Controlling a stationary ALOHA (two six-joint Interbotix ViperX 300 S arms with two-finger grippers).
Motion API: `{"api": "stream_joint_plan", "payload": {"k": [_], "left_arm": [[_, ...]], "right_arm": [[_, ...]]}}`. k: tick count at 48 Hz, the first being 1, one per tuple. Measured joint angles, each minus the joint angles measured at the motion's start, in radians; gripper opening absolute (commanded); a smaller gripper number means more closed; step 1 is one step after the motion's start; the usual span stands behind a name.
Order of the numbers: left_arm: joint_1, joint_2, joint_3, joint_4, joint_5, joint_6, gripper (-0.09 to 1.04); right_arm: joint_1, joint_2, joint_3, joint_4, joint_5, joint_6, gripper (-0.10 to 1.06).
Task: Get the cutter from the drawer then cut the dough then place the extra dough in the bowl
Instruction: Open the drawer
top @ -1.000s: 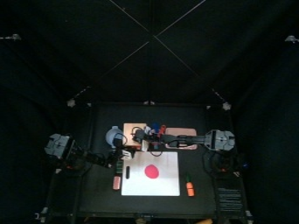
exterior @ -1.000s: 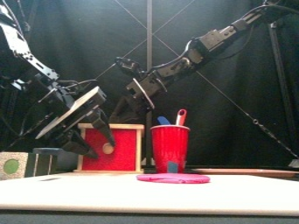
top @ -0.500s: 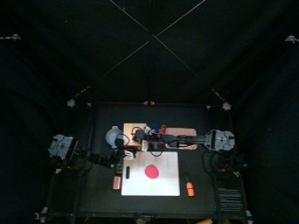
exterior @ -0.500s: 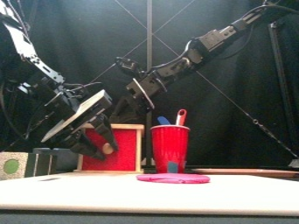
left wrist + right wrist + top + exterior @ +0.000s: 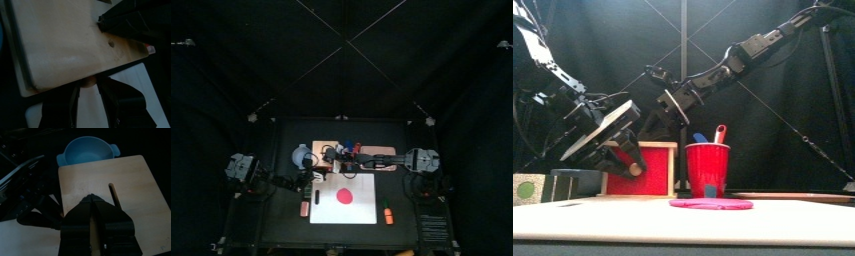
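At table's back, just beside the cup [image 5: 707,168], sits the box [image 5: 127,183] with its red drawer [image 5: 651,160] facing front. Left gripper [image 5: 89,86] is at the drawer front, jaws narrowed round the pale knob [image 5: 635,170], pinching it as far as the left wrist view shows. Right gripper [image 5: 90,199] has jaws pressed together into 1 point, tip down on the box top just beside the slot; looks like it's pinning the box. Cutter not visible in any of the 4 views; judged to be inside the drawer, which looks closed or barely out, can't tell which. Step in hand: pull the drawer open, so task is early, 0 of 3 parts done. Dough [image 5: 711,203] lies flat and uncut on the board [image 5: 372,185], near the front, well apart from the box. Bowl [image 5: 88,150] sits just beside the box on the left arm's side, empty as far as seen. Handling guess: box is light wood and would slide with the pull, so the top press matters; knob is small and round, easy to slip off, needs a straight pull. Cutter should be light, stiff metal, slick on the ring; best taken by the wire handle, not the rim. Dough is soft and floppy, the extra ring will sag or tear if lifted from 1 spot, so pinch low at its outer edge.
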Motion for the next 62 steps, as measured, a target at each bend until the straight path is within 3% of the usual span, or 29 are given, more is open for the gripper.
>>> {"api": "stream_joint_plan", "payload": {"k": [12, 62], "left_arm": [[-0.011, -0.002, 0.005, 0.0, -0.003, 0.002, 0.57], [-0.17, -0.002, -0.002, -0.123, -0.008, 0.003, 0.57]], "right_arm": [[0.0, 0.0, 0.0, 0.0, 0.0, -0.002, 0.02], [-0.006, 0.003, 0.002, 0.0, 0.0, 0.0, 0.02]]}}
